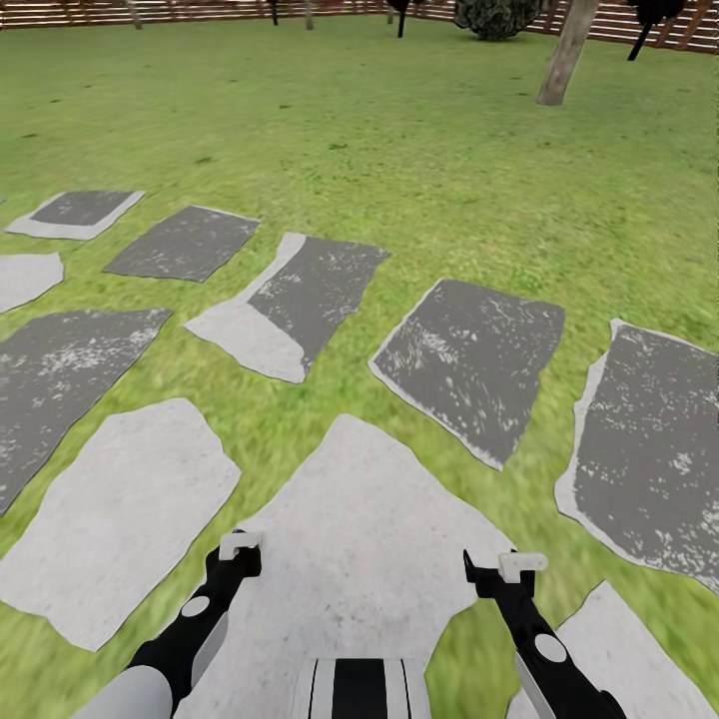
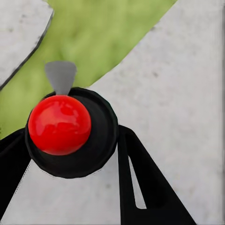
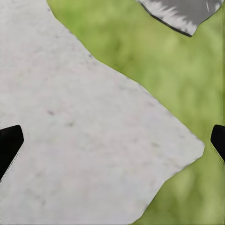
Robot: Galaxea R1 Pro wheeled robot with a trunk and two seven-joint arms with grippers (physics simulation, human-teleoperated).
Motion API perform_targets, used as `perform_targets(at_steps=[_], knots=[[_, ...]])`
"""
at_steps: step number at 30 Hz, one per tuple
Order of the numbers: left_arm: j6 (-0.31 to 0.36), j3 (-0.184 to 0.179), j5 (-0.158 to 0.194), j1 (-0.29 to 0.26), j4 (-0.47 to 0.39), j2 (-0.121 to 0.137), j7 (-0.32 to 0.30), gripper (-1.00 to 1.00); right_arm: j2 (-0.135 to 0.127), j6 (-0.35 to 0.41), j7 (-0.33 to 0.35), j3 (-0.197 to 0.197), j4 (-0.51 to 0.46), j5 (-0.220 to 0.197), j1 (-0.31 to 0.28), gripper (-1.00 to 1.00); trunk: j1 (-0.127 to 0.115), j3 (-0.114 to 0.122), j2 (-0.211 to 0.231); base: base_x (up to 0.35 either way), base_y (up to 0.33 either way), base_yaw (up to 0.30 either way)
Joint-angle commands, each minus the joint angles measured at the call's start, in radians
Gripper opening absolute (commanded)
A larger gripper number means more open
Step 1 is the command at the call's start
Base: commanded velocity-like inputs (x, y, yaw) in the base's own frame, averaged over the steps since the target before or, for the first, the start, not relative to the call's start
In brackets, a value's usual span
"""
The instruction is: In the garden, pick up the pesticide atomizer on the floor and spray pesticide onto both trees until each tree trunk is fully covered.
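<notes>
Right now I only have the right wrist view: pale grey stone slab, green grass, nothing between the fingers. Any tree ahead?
Observer: Yes. The head view has a leaning grey-brown tree trunk far ahead to the right, near the brown slatted wooden fence.
Operator: What lies between?
Observer: Dark grey stepping stones, then green lawn.
Operator: Left side?
Observer: In the left wrist view, a black round body topped by a glossy red ball, with a grey tapered tip, sits at the left gripper. I cannot tell whether it is gripped.
</notes>
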Motion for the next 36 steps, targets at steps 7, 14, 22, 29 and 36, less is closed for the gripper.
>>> perform_targets(at_steps=[7, 14, 22, 29, 36], knots=[[0.0, 0.0, 0.0, 0.0, 0.0, 0.0, -0.001, -1.0, 0.0, -0.001, 0.0, 0.0, 0.0, 0.001, 0.0, 1.0, -0.003, 0.027, 0.002, 0.0, 0.0, 0.0], [0.001, 0.0, 0.001, 0.0, 0.001, 0.0, -0.001, -1.0, 0.0, -0.002, 0.0, 0.0, -0.001, 0.001, 0.0, 1.0, -0.006, 0.054, 0.003, 0.0, 0.0, 0.0], [0.003, 0.0, 0.0, 0.0, 0.002, 0.0, -0.001, -1.0, 0.001, -0.003, 0.0, 0.006, -0.002, 0.001, 0.0, 1.0, -0.01, 0.085, 0.005, 0.0, 0.0, 0.0], [0.003, 0.0, 0.0, 0.0, 0.002, 0.0, 0.0, -1.0, 0.001, -0.003, -0.001, 0.001, -0.002, 0.001, 0.0, 1.0, -0.013, 0.112, 0.007, 0.0, 0.0, 0.0], [0.019, -0.003, -0.003, -0.004, -0.002, 0.0, 0.001, -1.0, -0.004, -0.007, -0.002, 0.002, -0.003, 0.001, 0.0, 1.0, -0.016, 0.145, 0.008, 0.0, 0.0, -0.064]])
